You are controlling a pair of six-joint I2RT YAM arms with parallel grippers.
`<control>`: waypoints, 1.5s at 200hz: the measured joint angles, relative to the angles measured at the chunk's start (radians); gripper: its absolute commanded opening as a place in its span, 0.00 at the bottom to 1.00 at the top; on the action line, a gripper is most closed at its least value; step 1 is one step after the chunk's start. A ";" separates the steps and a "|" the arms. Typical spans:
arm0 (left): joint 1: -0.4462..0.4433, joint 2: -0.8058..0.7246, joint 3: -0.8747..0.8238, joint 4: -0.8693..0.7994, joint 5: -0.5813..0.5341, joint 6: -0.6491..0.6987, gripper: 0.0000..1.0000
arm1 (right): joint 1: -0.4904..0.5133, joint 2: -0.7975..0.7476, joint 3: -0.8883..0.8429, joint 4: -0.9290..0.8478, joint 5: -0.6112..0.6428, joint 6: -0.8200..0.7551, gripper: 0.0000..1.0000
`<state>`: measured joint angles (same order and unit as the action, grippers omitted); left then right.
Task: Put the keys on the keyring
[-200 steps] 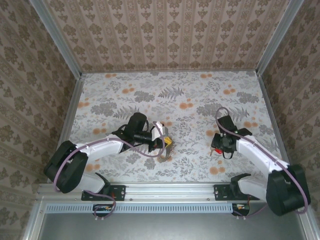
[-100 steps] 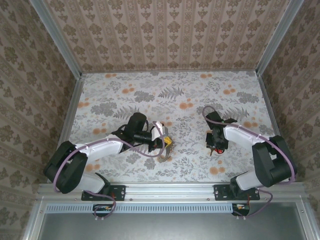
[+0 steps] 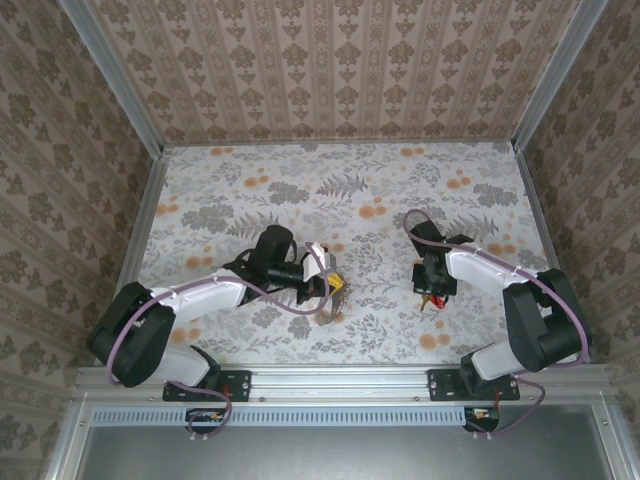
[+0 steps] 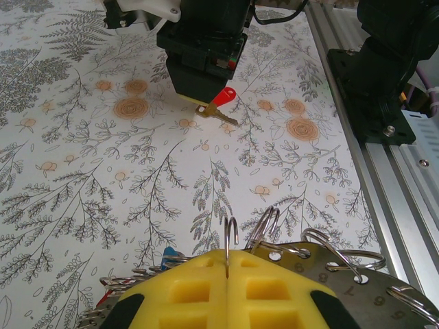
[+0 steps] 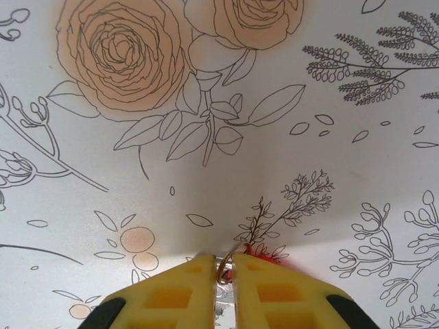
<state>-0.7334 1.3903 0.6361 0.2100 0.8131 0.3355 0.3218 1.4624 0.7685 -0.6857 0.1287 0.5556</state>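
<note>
Small silver key with red plastic head [image 4: 223, 98] nipped between right claw's [image 5: 224, 264] yellow pads [image 5: 182, 291], down at flowered table [image 4: 82, 178]. Well apart, large round grey metal keyring [image 4: 329, 274] just under left claw [image 4: 227, 267], clamped shut on its wire loop.

Bright, even, diffuse lighting; soft shadows.
The worktop [image 3: 300, 165] is lit evenly from above in the top view, with faint shadows laid beneath the arms [image 3: 200, 295]. In the right wrist view a soft grey shadow is cast ahead of the yellow fingers [image 5: 171, 291].
</note>
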 measured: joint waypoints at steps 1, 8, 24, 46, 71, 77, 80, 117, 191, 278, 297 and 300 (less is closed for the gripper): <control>0.000 0.000 0.000 0.000 0.000 0.000 0.00 | 0.000 0.000 0.000 0.000 0.000 0.000 0.16; 0.000 0.000 0.000 0.000 0.000 0.000 0.00 | 0.000 0.000 0.000 0.000 0.000 0.000 0.16; 0.000 0.000 0.000 0.000 0.000 0.000 0.00 | 0.000 0.000 0.000 -0.001 0.000 -0.001 0.15; 0.000 0.000 0.000 0.000 0.000 0.000 0.00 | 0.000 0.000 0.000 -0.004 0.004 -0.004 0.10; 0.000 0.000 0.000 0.000 0.000 0.000 0.00 | 0.000 -0.010 0.000 -0.006 0.019 -0.002 0.09; 0.000 0.000 0.000 0.000 0.000 0.000 0.00 | 0.000 -0.016 0.000 -0.006 0.022 -0.002 0.09; 0.000 0.000 0.000 0.000 0.000 0.000 0.00 | 0.000 -0.019 0.000 -0.007 0.023 -0.002 0.09; 0.000 0.000 0.000 0.000 0.000 0.000 0.00 | 0.000 -0.064 -0.011 -0.005 0.029 -0.001 0.09; 0.000 0.000 0.000 -0.001 0.000 0.000 0.00 | -0.021 -0.091 -0.048 0.000 0.030 0.002 0.13; 0.000 0.000 0.000 -0.001 -0.001 0.000 0.00 | -0.031 -0.088 -0.053 0.005 0.030 0.006 0.15; 0.000 0.000 0.000 -0.001 -0.002 0.000 0.00 | -0.031 -0.088 -0.053 0.005 0.030 0.006 0.15; 0.000 0.000 0.000 -0.001 -0.002 0.000 0.00 | -0.031 -0.088 -0.053 0.005 0.030 0.006 0.15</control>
<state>-0.7338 1.3899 0.6365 0.2092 0.8108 0.3355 0.2905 1.3743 0.7151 -0.6807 0.1585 0.5613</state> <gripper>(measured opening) 0.043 0.152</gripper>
